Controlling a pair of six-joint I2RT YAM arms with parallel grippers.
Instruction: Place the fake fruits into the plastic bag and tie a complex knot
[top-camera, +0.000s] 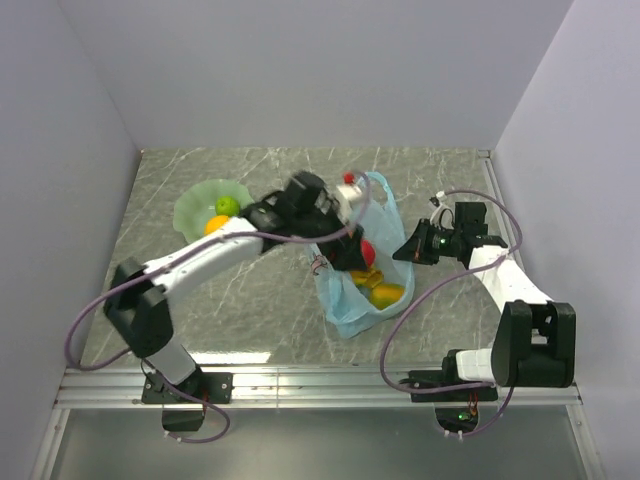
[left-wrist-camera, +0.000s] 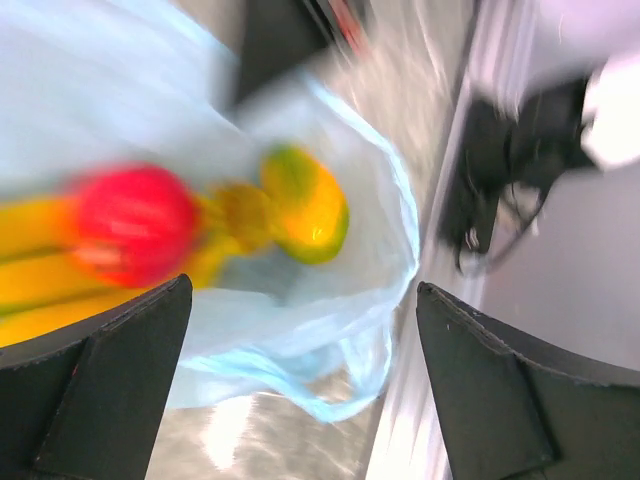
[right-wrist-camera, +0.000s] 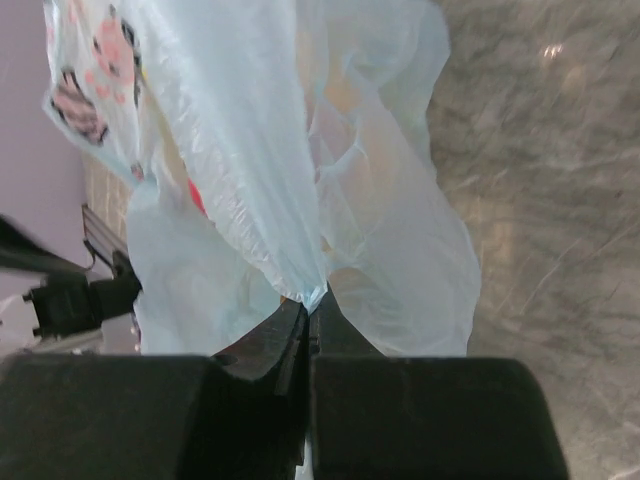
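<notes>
Two fruits (top-camera: 227, 205) in dish (top-camera: 193, 203); bag (right-wrist-camera: 400, 230) print (right-wrist-camera: 78, 100) unreadable; right jaws pinching bag

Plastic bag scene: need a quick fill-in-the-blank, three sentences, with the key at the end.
The right gripper is ____ on a fold of the plastic bag.
The left gripper hovers over the bag with its jaws ____.
The green fruit and the orange fruit sit in the pale green dish, ____ the bag.
Missing words: shut; open; outside.
</notes>
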